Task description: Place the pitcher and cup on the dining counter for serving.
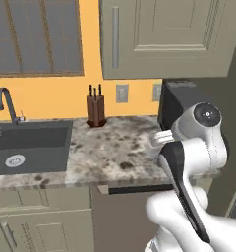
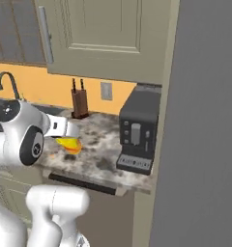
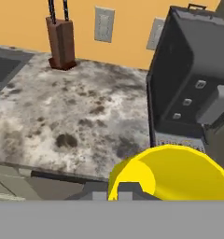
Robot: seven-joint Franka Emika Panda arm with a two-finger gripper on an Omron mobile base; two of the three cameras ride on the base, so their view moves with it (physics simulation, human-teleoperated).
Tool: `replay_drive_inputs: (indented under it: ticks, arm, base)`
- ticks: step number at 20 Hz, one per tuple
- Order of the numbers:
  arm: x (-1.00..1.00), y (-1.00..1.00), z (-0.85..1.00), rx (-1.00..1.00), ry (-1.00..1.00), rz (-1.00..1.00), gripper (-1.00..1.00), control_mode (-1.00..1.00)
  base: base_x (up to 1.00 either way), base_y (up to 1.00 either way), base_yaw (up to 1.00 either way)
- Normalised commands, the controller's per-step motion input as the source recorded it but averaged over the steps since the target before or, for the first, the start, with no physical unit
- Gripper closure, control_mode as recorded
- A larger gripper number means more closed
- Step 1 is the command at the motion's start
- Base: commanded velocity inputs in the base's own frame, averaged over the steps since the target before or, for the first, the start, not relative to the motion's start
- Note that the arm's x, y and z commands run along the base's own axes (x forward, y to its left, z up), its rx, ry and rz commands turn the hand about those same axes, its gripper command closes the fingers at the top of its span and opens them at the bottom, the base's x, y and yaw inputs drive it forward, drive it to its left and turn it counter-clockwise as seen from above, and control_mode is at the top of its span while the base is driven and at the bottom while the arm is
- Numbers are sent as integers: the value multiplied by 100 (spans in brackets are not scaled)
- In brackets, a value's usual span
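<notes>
Carrying the cup (image 3: 174,172), jaws of the gripper (image 3: 125,190) clenched on its rim, above the sink counter's (image 3: 62,126) front edge; next, probably turning toward the dining counter.

Knife block (image 1: 96,110) by the wall, sink (image 1: 29,145) leftward, coffee machine (image 2: 137,135) rightward.

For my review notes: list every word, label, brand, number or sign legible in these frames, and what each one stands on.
No legible text in any view.
Coffee machine: its small front buttons carry no readable marks; too small to tell.
Wall plates: blank.
Knife block: no label.
Yellow cup, shown close in the hand view: plain yellow on the visible side, no lettering.
Upper cabinet doors: plain.
</notes>
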Motion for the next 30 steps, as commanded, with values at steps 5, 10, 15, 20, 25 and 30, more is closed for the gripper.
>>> replay_drive_inputs:
  ticks: [5,10,15,20,25,30]
  arm:
    - [0,0,0,0,0,0,100,100]
    - [0,0,0,0,0,0,100,100]
    - [0,0,0,0,0,0,100,100]
    - [0,0,0,0,0,0,100,100]
    - [0,0,0,0,0,0,100,100]
    - [0,0,0,0,0,0,100,100]
  base:
    - [-34,34,96]
    - [-15,24,100]
    - [-4,1,100]
    - [0,0,100]
    - [0,0,100]
    - [1,0,100]
